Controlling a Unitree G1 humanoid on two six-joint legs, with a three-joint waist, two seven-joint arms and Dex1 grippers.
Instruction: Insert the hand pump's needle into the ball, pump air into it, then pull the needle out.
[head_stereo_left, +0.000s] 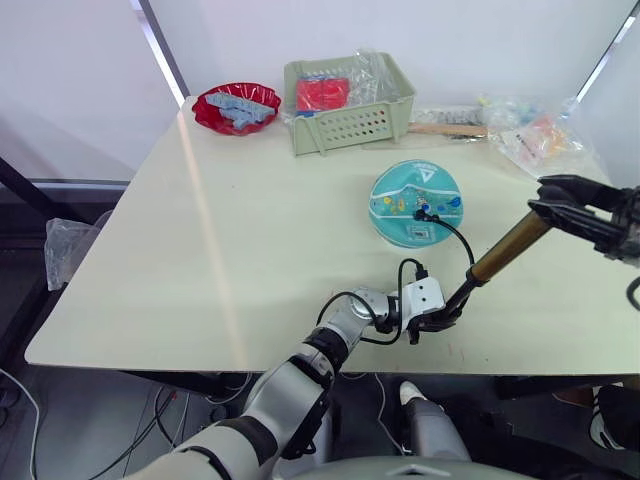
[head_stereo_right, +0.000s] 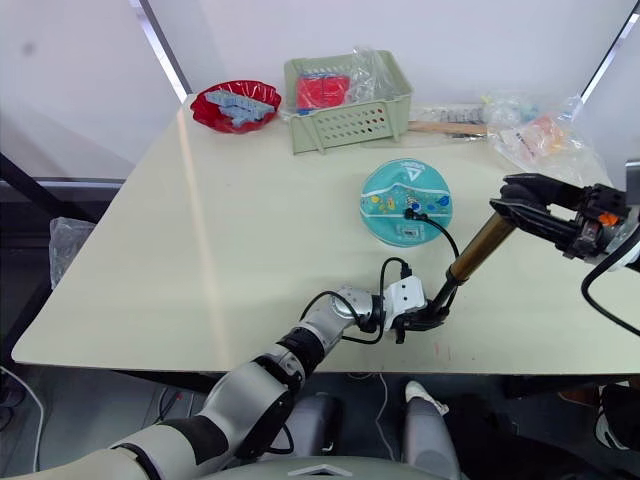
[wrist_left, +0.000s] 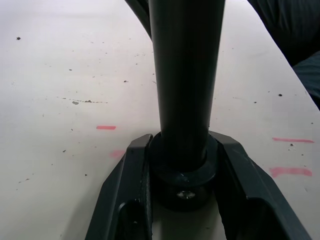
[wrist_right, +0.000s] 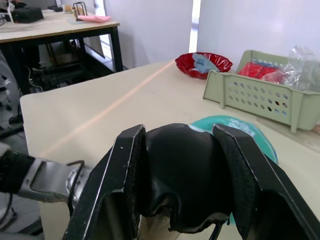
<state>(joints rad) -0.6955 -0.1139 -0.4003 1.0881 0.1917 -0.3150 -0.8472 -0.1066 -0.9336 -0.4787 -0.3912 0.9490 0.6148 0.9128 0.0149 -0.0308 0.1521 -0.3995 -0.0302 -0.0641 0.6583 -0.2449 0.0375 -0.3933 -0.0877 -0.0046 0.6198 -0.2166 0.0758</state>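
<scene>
Pale beige tabletop (head_stereo_left: 230, 260) carries everything, with a white wall behind it and small dark specks and short pink marks on the surface near my left hand. The teal rubber ball (head_stereo_left: 415, 203) with little cartoon prints and a white triangle logo rests toward the right half of the table, in front of a pale green perforated plastic basket (head_stereo_left: 348, 102) that holds something red and crumpled clear plastic. A red glossy bowl (head_stereo_left: 237, 106) with grey-blue pieces sits just beside the basket, on its left. Clear plastic bags (head_stereo_left: 530, 135) with colourful contents lie at the far right corner.

The slim bronze-gold hand pump (head_stereo_left: 505, 250) stands tilted between my two hands, its lower black end close to the near edge of the table and its upper end leaning to the right. My left gripper (head_stereo_left: 432, 322) is clenched around this lower black end cap; in the left wrist view my two black fingers (wrist_left: 127, 195) press on each side of the dark round base. My right gripper (head_stereo_right: 520, 195) grasps the black handle at the upper end, and in the right wrist view the handle sits tight between both fingers (wrist_right: 115, 195).

The thin black hose (head_stereo_left: 452, 240) curves from the low part of the pump up to the top of the ball, where its black tip touches the rubber. The needle itself is too small to tell.
</scene>
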